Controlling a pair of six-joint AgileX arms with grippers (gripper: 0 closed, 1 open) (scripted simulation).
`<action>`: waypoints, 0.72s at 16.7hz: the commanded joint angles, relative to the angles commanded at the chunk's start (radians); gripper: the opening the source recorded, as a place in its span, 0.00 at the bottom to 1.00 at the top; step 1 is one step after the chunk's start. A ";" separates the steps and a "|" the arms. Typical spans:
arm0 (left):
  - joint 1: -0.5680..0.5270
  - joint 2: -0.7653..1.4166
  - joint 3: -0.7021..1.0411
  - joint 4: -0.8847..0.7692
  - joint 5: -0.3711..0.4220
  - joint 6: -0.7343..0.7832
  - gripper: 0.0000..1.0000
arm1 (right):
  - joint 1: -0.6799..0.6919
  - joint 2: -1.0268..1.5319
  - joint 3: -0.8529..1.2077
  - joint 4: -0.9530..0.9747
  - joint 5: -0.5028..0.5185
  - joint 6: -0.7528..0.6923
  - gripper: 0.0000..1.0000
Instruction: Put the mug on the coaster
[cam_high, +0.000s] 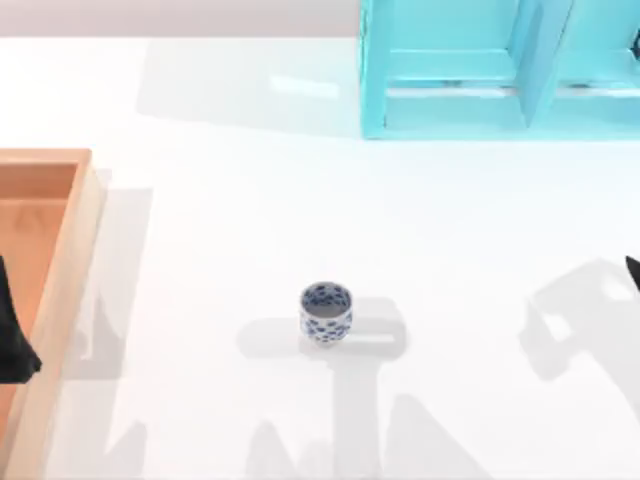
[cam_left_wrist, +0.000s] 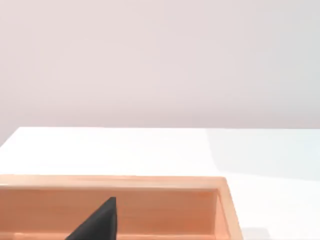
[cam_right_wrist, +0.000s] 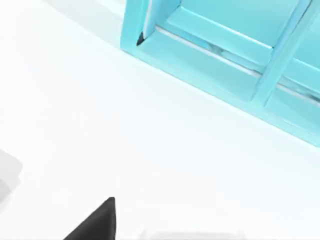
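Our mug (cam_high: 326, 312), lower centre of the top view, looks light, glazed, slippery and breakable; we'd pinch its rim gently. Finger states: cannot tell.

You are looking at one mug (cam_high: 326, 311) sitting on one white table (cam_high: 230, 230). One wooden tray (cam_high: 62, 262) is lying at the left edge, and one light blue shelf unit (cam_high: 500, 70) is standing at the far side.
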 joint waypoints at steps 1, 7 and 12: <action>0.000 0.000 0.000 0.000 0.000 0.000 1.00 | 0.042 0.112 0.086 -0.064 -0.007 -0.040 1.00; 0.000 0.000 0.000 0.000 0.000 0.000 1.00 | 0.285 0.836 0.631 -0.478 -0.030 -0.261 1.00; 0.000 0.000 0.000 0.000 0.000 0.000 1.00 | 0.434 1.284 1.057 -0.782 -0.021 -0.388 1.00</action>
